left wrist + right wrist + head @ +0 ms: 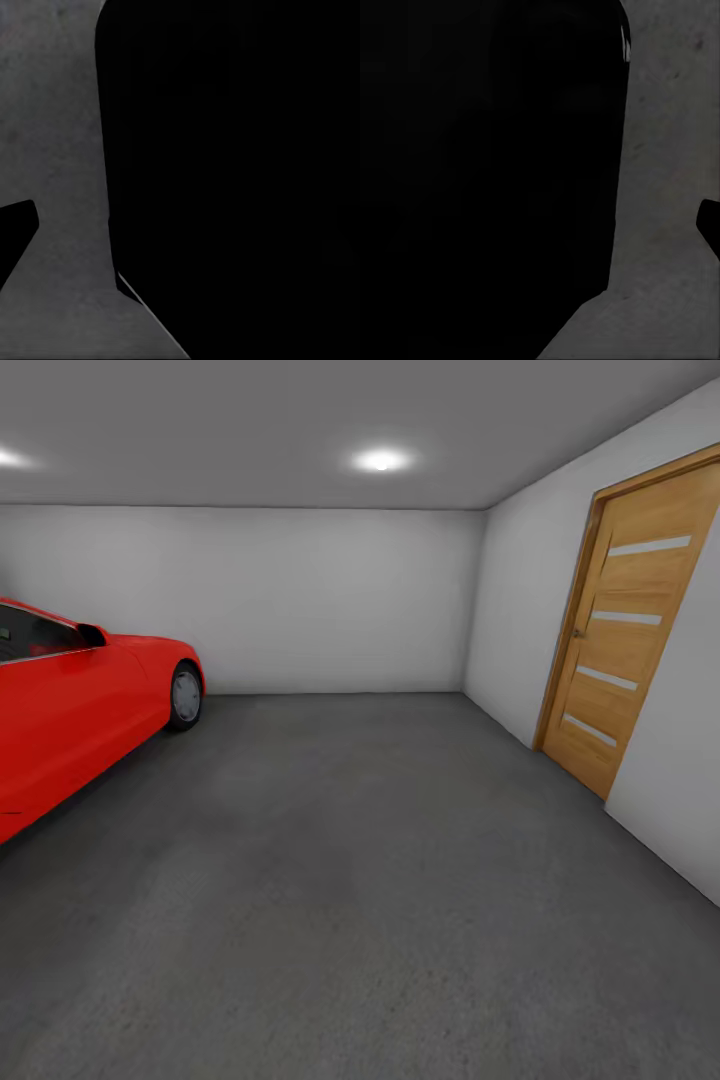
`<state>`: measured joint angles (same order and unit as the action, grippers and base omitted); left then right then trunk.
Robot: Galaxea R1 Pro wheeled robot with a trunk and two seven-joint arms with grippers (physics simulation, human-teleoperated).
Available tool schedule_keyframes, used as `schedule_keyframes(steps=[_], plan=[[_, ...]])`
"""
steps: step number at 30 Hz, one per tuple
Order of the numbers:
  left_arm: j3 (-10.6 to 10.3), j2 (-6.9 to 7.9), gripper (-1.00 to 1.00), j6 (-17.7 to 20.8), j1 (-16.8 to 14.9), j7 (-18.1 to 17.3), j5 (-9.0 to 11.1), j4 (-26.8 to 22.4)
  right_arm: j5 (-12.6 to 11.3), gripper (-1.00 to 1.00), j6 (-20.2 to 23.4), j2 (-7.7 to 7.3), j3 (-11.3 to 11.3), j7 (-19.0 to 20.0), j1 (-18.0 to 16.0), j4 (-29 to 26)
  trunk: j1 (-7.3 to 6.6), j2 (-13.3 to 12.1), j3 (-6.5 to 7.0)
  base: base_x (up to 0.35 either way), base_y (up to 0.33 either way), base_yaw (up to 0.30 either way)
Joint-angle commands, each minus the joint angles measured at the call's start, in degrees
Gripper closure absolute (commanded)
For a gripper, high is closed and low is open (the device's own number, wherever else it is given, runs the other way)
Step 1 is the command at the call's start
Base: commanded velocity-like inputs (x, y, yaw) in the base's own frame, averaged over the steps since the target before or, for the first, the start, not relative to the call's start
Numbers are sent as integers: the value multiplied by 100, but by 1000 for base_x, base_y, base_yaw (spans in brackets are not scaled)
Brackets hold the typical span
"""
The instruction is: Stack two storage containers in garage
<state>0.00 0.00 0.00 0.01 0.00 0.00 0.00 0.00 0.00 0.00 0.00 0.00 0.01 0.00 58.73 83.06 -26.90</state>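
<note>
I am in the garage, facing its white back wall. The dark grey floor stretches out bare ahead of me. The two storage containers are out of view. In the left wrist view a large black mass blocks most of the frame, with rough grey floor beside it. The right wrist view has the same kind of black mass next to grey floor. A small black wedge juts in at the edge of the left wrist view; I cannot tell what it is.
A red car stands along the left, its front wheel near the back wall. A wooden door with glass slits is shut in the right wall. Open floor lies between car and door.
</note>
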Motion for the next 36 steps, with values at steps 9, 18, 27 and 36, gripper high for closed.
schedule_keyframes(steps=[9,18,27,36], plan=[[107,-34,-100,-46,-9,-9,115,-200,61,-100,-180,-33,70,-10,-9,0,0,2,-3,0,0,0],[98,-33,-100,-38,-9,-9,50,-211,62,-100,-293,-35,70,-9,-9,0,0,2,-3,158,0,0],[91,-35,-100,-30,-9,-9,44,-211,45,-100,-327,-28,64,-9,-9,2,0,2,-3,312,0,0],[90,-35,-100,-34,-9,-9,44,-211,19,-100,-367,-3,56,-9,-9,8,0,2,-3,322,0,-185]])
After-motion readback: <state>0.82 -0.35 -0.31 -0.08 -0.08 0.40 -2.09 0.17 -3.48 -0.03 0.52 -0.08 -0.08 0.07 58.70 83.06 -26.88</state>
